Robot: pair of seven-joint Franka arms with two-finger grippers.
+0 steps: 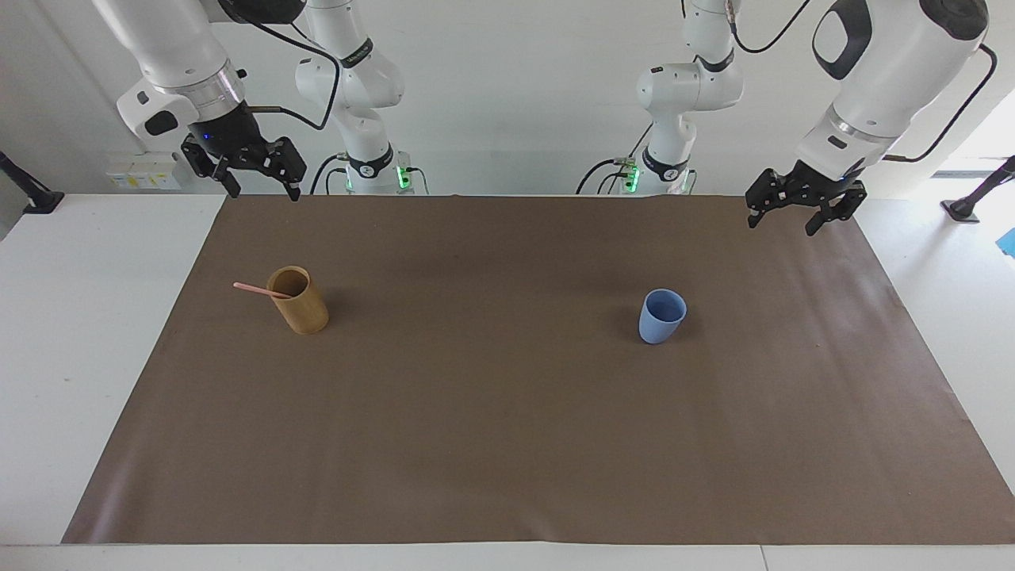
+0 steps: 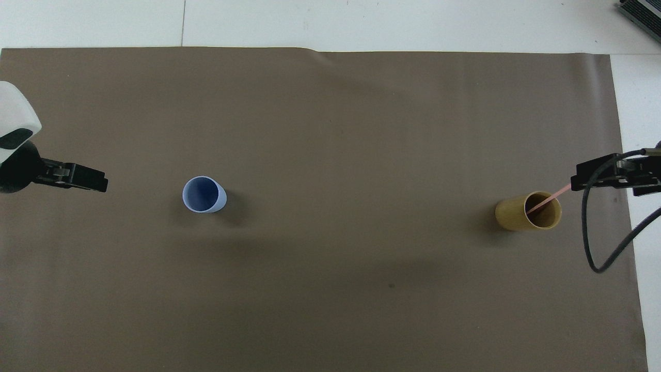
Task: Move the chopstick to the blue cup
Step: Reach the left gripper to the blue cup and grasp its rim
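The pale pink chopstick point(image 1: 254, 289) point(image 2: 548, 199) leans in a tan cylindrical holder point(image 1: 300, 305) point(image 2: 519, 217) toward the right arm's end of the table, its top sticking out over the rim. The light-blue cup point(image 1: 661, 317) point(image 2: 204, 195) stands upright and empty toward the left arm's end. My left gripper point(image 1: 780, 228) point(image 2: 100, 182) hangs open over the mat, apart from the blue cup, holding nothing. My right gripper point(image 1: 266, 195) point(image 2: 576, 182) is open and empty, raised over the mat's edge by the holder.
A brown mat point(image 1: 492, 412) point(image 2: 330, 129) covers most of the white table point(image 1: 87, 317). A black cable point(image 2: 594, 258) loops down from the right arm near the holder. Both arm bases stand along the robots' edge.
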